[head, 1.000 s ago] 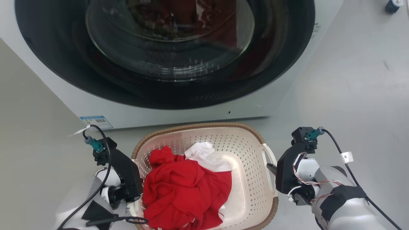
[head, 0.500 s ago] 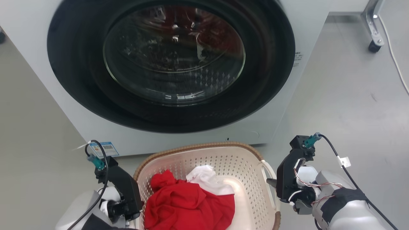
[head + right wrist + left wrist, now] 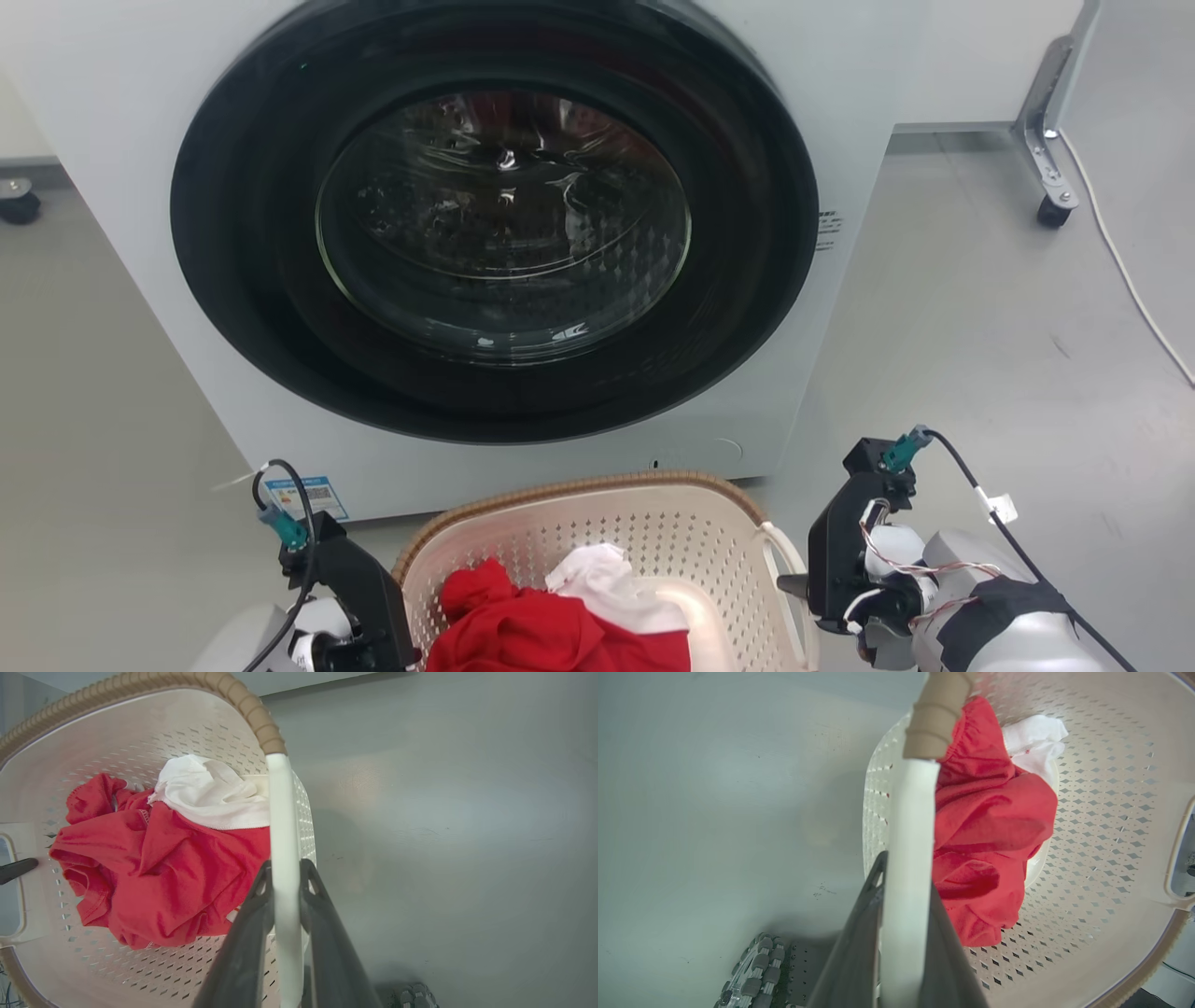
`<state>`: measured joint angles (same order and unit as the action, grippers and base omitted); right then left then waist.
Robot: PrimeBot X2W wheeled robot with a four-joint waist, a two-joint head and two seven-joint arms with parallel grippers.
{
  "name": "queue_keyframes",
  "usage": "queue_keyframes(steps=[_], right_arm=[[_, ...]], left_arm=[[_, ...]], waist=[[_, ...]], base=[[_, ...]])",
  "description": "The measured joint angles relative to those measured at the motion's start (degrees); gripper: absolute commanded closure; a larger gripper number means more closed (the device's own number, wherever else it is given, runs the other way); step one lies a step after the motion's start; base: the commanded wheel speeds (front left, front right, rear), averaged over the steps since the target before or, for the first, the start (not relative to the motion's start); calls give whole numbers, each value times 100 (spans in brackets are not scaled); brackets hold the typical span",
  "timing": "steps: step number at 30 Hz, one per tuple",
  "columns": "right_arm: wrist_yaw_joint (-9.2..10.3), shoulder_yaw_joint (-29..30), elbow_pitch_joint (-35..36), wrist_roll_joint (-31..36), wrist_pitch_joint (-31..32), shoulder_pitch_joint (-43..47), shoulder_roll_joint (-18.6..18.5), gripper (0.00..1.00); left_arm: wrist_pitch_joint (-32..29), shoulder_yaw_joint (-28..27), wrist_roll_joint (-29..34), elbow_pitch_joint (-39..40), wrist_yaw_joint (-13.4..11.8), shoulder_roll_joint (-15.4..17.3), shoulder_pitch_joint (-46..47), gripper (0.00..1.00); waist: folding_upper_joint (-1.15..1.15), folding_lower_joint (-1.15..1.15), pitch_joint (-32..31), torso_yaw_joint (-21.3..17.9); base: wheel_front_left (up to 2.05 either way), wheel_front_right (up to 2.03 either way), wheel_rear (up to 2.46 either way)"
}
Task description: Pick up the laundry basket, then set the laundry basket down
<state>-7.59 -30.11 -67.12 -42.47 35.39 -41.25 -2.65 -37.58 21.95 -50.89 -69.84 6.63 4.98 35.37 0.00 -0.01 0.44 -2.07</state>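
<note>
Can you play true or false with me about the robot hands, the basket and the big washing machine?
1. The left gripper is shut on a white handle of the laundry basket. True.
2. The right gripper is open, away from the basket. False: it is shut on the opposite handle.
3. Red cloth and white cloth lie in the basket. True.
4. The round door of the washing machine stands open. False: it is closed.
</note>
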Motion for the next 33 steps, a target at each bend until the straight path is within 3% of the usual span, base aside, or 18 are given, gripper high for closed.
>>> queue_keyframes(steps=[33], right_arm=[[0,-256,26,-463,221,85,-15,100]], left_arm=[[-70,116,-243,68,0,92,-174,100]], waist=[[1,1,-116,-59]], base=[[0,0,0]])
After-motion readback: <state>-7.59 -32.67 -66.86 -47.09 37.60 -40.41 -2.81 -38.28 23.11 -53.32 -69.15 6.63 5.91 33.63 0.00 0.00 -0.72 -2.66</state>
